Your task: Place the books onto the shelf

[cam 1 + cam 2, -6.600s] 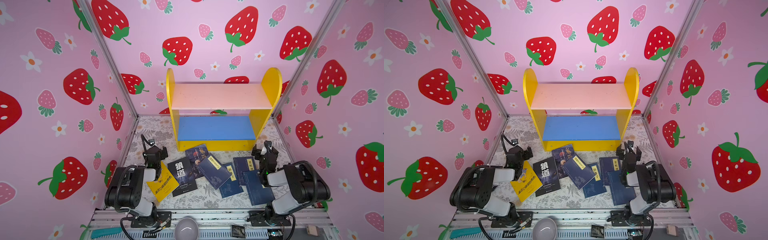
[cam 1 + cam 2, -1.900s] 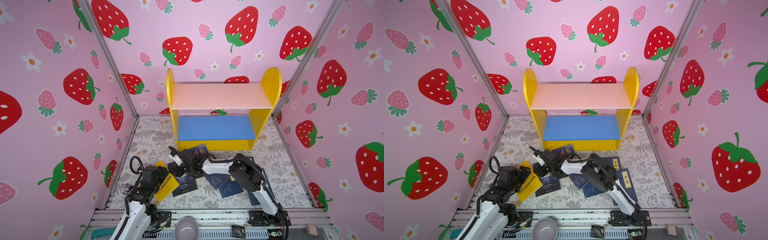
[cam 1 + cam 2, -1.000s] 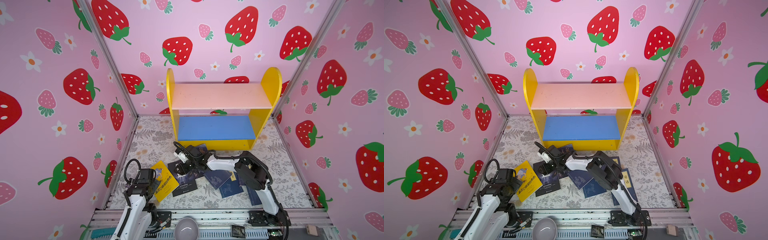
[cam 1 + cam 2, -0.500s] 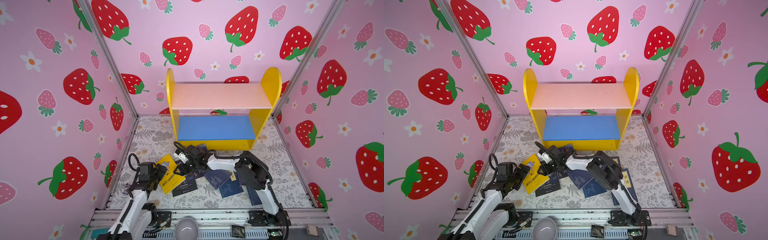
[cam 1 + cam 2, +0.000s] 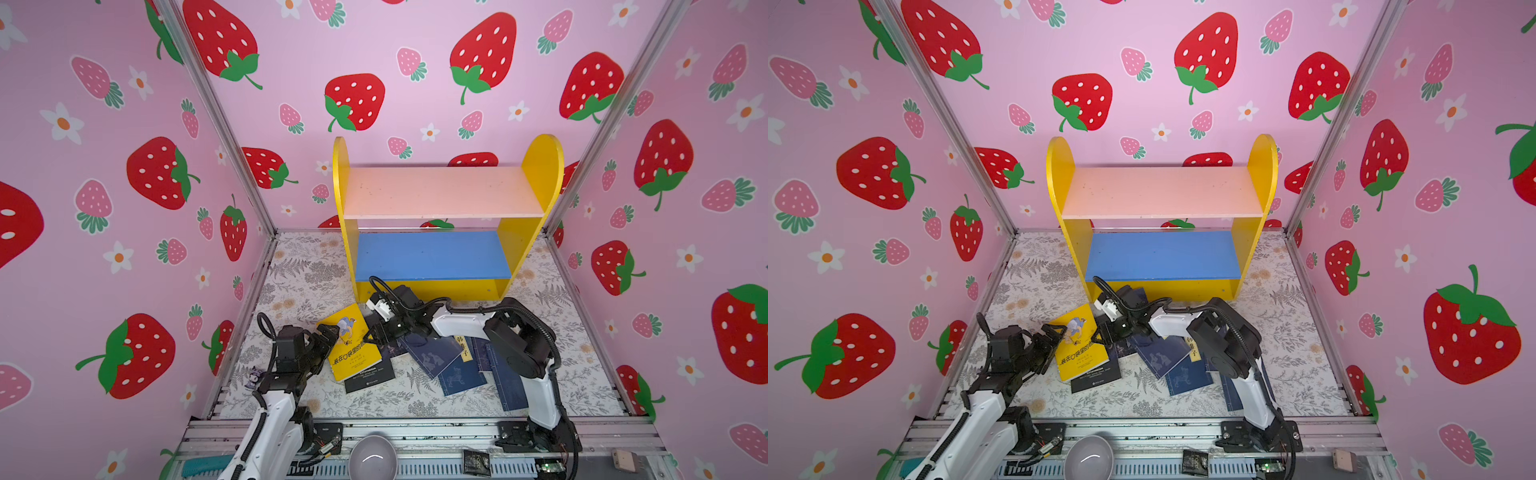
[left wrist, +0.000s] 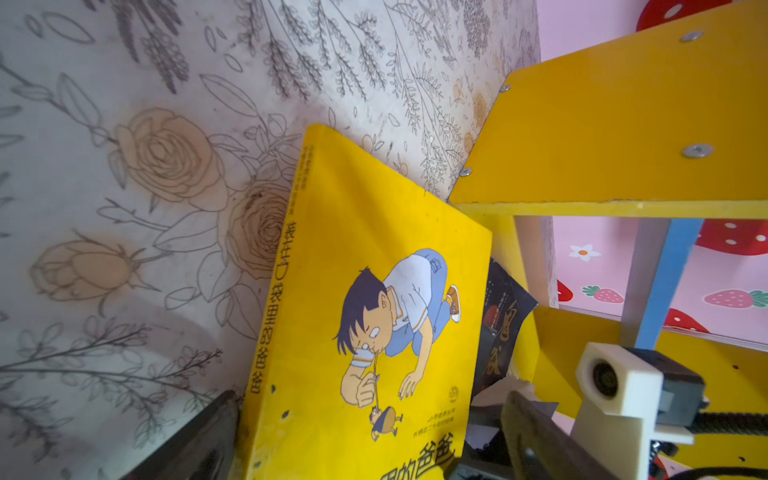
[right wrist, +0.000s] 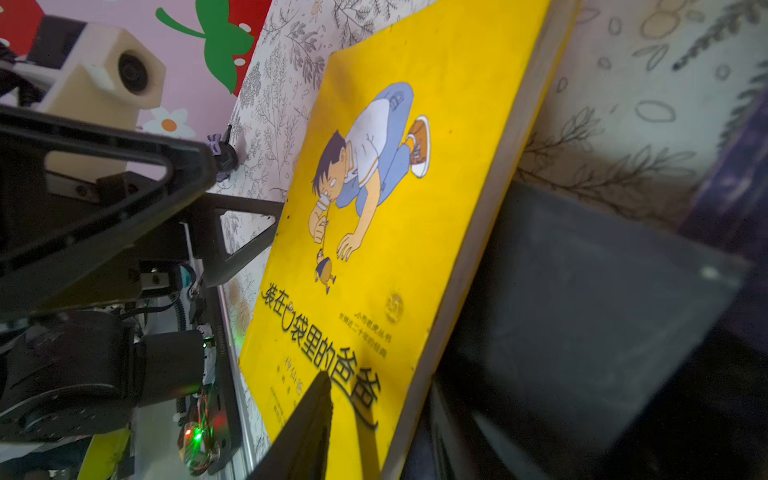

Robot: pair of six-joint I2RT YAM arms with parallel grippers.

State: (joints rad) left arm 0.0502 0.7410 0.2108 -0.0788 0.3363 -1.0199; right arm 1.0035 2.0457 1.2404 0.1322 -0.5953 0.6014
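Top views, against a second ago: tipped the yellow cartoon-cover paperback point(image 5: 351, 345) up off the floral mat point(image 5: 299, 266), toward its left edge, leaning over the black paperback point(image 5: 370, 379) — readier for the yellow-sided two-tier wooden shelf point(image 5: 540, 166). Holds left gripper point(image 5: 326, 334) spread wide beside the spine. Straddles the page edge with right gripper point(image 5: 370, 337), narrowing — cannot tell whether pinched.

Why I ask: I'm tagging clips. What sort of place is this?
Likely a robot test booth: strawberry-print walls on a metal frame, arms mounted on a rail, a toy shelf, scattered books.
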